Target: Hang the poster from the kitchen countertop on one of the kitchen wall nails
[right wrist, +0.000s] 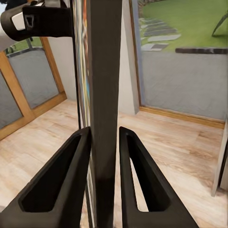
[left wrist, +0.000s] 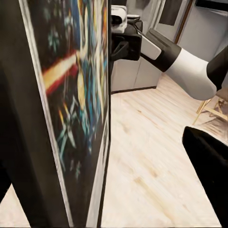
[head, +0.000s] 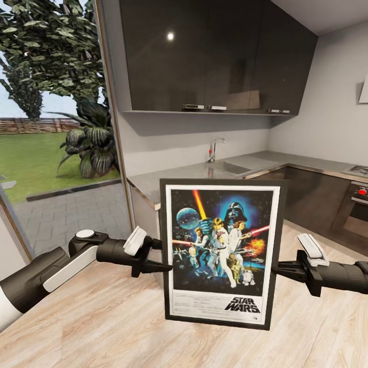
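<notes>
The Star Wars poster (head: 222, 250) stands upright above the wood floor, held between both arms and facing the head camera. My right gripper (head: 278, 268) is shut on its right edge; in the right wrist view both fingers (right wrist: 71, 171) press the black frame (right wrist: 104, 71). At the poster's left edge is my left gripper (head: 166, 266). In the left wrist view the picture (left wrist: 71, 104) runs edge-on, and one dark finger (left wrist: 209, 171) stands well apart from its face, so this gripper looks open. Behind the poster lies the grey countertop (head: 204, 171).
The sink (head: 230, 166) and chrome tap (head: 215, 148) sit in the counter under glossy dark wall cabinets (head: 214, 56). An oven (head: 358, 204) is at the right. A large glass pane (head: 51, 153) onto the garden is at the left. Bare grey wall (head: 327, 117) runs on the right.
</notes>
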Tool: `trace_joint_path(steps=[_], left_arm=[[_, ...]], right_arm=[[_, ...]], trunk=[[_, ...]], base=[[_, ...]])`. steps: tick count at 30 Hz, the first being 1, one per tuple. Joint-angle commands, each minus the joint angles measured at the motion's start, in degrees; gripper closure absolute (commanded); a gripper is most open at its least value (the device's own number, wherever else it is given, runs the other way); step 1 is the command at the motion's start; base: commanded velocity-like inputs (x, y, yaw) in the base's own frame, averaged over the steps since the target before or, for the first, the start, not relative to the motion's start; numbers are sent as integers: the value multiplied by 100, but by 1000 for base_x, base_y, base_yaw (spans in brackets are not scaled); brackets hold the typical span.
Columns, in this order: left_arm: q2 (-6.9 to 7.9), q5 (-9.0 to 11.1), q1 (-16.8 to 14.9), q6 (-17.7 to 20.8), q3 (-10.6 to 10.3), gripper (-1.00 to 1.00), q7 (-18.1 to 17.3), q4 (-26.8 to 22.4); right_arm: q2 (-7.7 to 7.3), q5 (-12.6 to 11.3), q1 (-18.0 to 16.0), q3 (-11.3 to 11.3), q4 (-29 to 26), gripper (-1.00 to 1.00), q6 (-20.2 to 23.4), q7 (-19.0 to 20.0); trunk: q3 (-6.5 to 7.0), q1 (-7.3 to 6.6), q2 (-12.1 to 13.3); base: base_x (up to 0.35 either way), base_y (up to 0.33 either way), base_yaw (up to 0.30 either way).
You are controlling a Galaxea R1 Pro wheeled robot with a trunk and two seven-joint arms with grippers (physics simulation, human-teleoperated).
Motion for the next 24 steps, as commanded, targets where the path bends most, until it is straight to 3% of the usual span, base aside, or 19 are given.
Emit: trace_joint_path(steps=[1, 17, 21, 24], left_arm=[[5, 60, -10, 55, -16, -100, 2, 0], [28, 60, -10, 55, -9, -100, 2, 0], [89, 60, -10, 52, -8, -100, 2, 0], [227, 60, -10, 45, -10, -100, 2, 0]], right_arm=[[-2, -10, -4, 0, 0, 100, 74, 22], [-2, -11, -4, 0, 0, 100, 77, 22], [-2, -12, -4, 0, 0, 100, 80, 20], [-2, -11, -4, 0, 0, 100, 82, 16]], trunk=[[-7, 0, -4], [-7, 0, -4], [-7, 0, -4], [-7, 0, -4]], base=[[0, 0, 0], [0, 0, 0], [0, 0, 0], [0, 0, 0]])
